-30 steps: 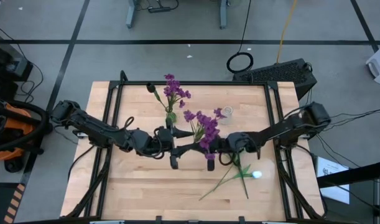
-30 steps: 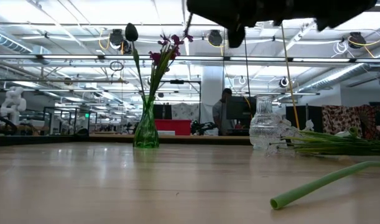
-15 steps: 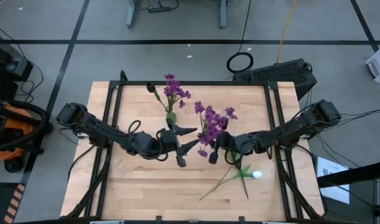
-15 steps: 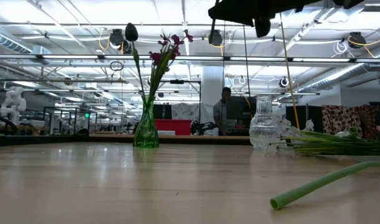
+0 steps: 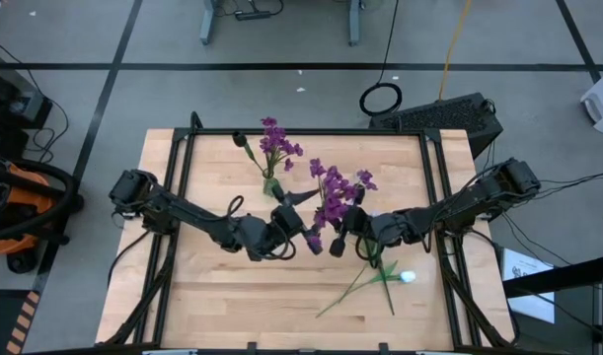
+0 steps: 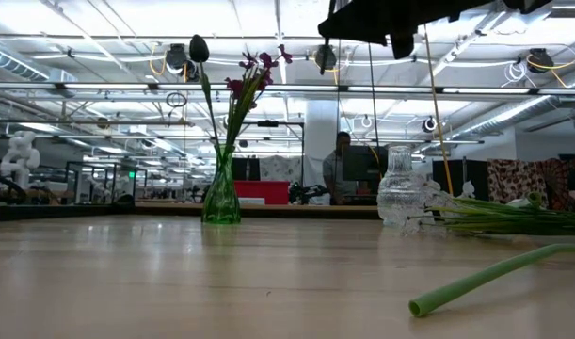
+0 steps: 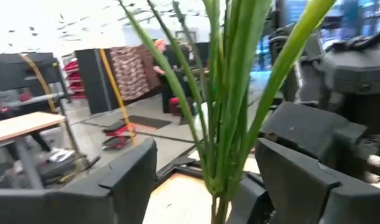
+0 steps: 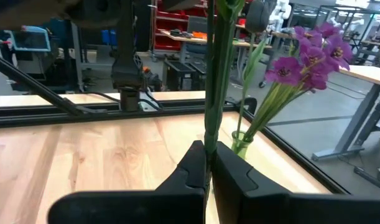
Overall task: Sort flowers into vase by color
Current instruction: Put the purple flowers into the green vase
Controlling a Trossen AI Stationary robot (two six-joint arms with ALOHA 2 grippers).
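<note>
Since a second ago, the left tool (image 5: 303, 219) is reaching in open around the stems of the purple-blossomed flower bunch (image 5: 333, 192) that the right tool (image 5: 342, 235) is gripping upright mid-surface, a handover toward the green glass vase (image 5: 270, 183) behind.

Pale wooden desk (image 5: 212, 296) framed by black rails, standing on a grey floor (image 5: 281, 99) crossed by dark tape lines. Beyond the desk's far edge: the legs of a grey stand (image 5: 281, 22), a coiled black cable (image 5: 381, 99) and a black case (image 5: 449, 116); an orange-and-black machine (image 5: 10, 202) sits off the desk's left side. At desk level, a hall with white ceiling beams (image 6: 127, 89) and bright overhead lighting; a person (image 6: 339, 169) stands at a monitor behind the desk, near a red cabinet (image 6: 264, 192). A white figure (image 6: 22, 155) stands far left.
</note>
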